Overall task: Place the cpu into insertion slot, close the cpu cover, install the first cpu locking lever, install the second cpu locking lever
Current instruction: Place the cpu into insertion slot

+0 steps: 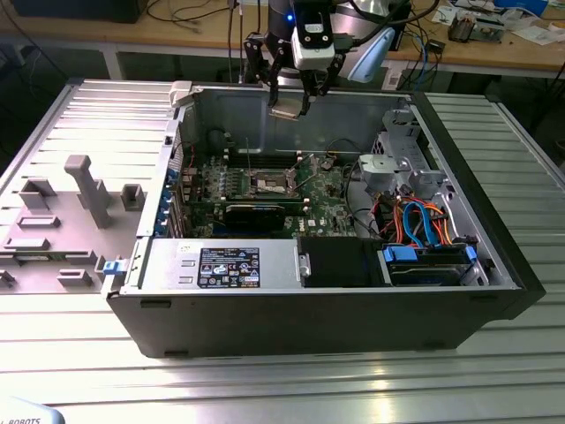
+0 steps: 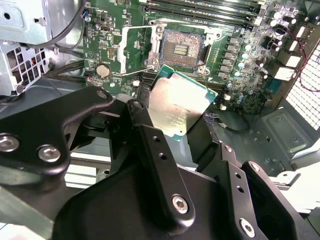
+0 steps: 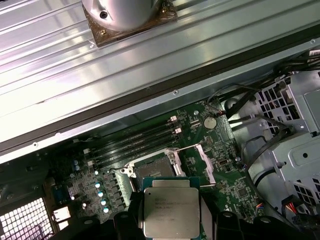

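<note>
I have my tool (image 1: 288, 106) clamped on the cpu (image 1: 284, 112), carrying it in the air above the open computer case (image 1: 291, 318) that lies on the ribbed metal table (image 1: 265, 380). In both wrist views the chip (image 2: 177, 105) sits between my two dark fingers (image 3: 125, 222), pinched at opposite edges, its silvery-grey top facing the cameras. It hangs well clear of the motherboard (image 1: 327, 190). The insertion slot (image 2: 181, 47) lies bare below and a little ahead of it. What I take for the cpu cover (image 3: 207, 165) is swung open to one side of the socket, so the cpu has yet to be seated and the cover closed. I judge this part to be light, thin and stiff, so weight is no concern, but the metal top is smooth and likely slick. The underside and the socket's contacts are probably delicate. The plain side edges are the right place to hold it, as I do now, with only enough squeeze to stop it tilting or sliding, and nothing pressing on either face.
</note>
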